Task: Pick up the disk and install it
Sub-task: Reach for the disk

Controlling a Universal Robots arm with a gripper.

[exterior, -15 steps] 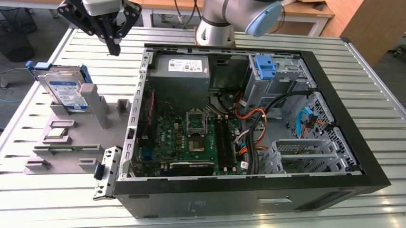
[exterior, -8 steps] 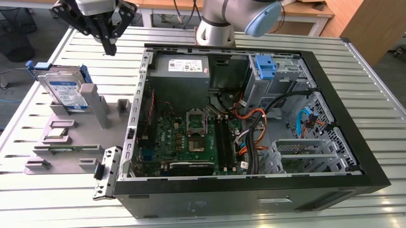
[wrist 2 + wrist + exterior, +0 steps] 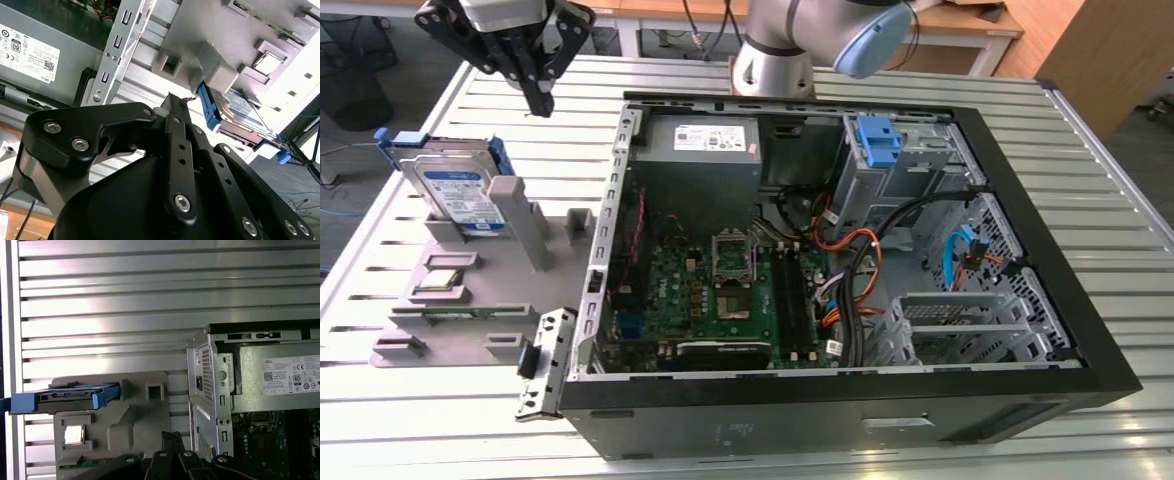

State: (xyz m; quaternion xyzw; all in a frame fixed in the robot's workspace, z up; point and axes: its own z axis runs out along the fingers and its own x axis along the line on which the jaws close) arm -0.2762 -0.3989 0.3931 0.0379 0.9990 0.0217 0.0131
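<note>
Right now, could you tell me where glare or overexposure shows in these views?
Second wrist view: the slatted table washes out to white beyond the disk. First wrist view: bright glare bands lie on the slatted table. Exterior view: fairly even light.

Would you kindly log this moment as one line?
pincer: shut, empty, hovering | silver hard drive in blue plastic carrier: standing in grey holder, ungrasped | install: not done
</note>
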